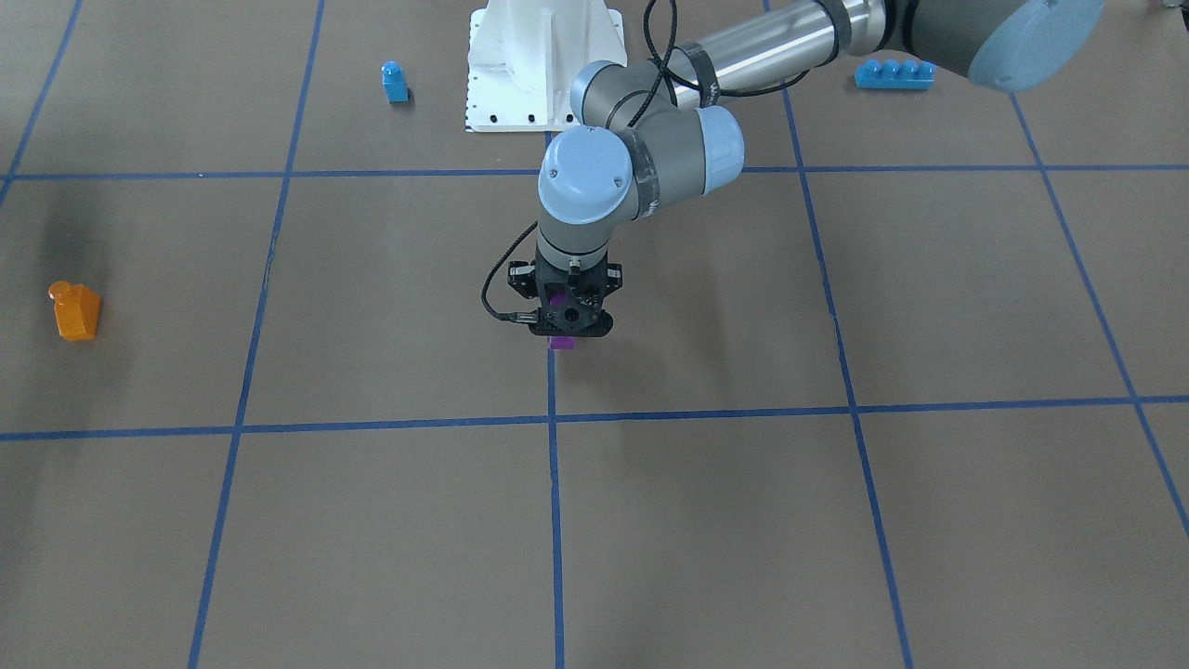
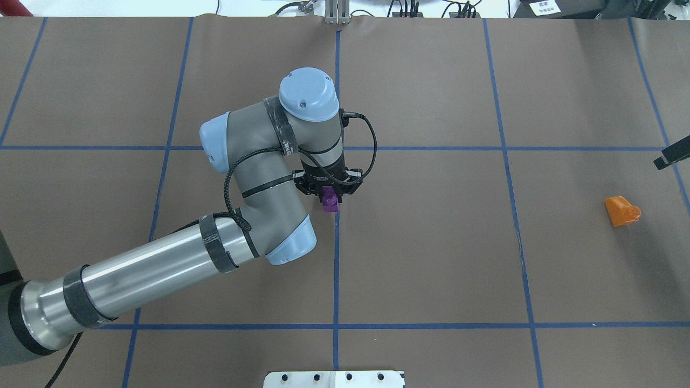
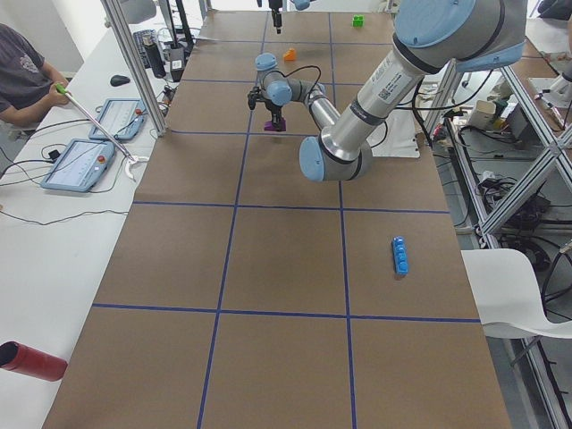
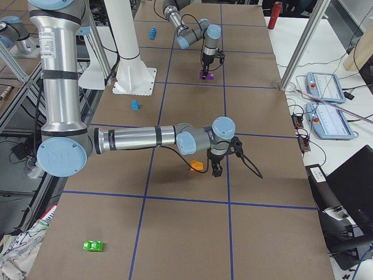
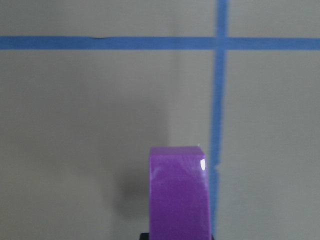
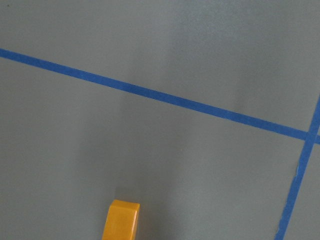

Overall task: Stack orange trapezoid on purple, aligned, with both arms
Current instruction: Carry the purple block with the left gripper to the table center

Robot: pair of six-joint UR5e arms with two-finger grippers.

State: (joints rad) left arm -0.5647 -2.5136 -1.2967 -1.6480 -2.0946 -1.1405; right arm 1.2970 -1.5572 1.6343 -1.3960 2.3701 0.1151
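My left gripper (image 2: pixel 328 195) is at the table's middle, pointing down and shut on the purple block (image 2: pixel 330 203), which is at or just above the paper by a blue tape line. The block fills the bottom of the left wrist view (image 5: pixel 179 192). The orange trapezoid (image 2: pixel 621 210) lies alone on the table at my far right, and also shows in the front view (image 1: pixel 76 311). My right gripper (image 4: pixel 217 169) hangs close beside it without holding it. I cannot tell whether it is open. The right wrist view shows only the orange block's edge (image 6: pixel 121 220).
A small blue single-stud block (image 1: pixel 395 82) and a long blue brick (image 1: pixel 895 73) sit near the white robot base (image 1: pixel 543 65). A green block (image 4: pixel 93 245) lies at the table's right end. An operator (image 3: pixel 22 76) sits at the side bench.
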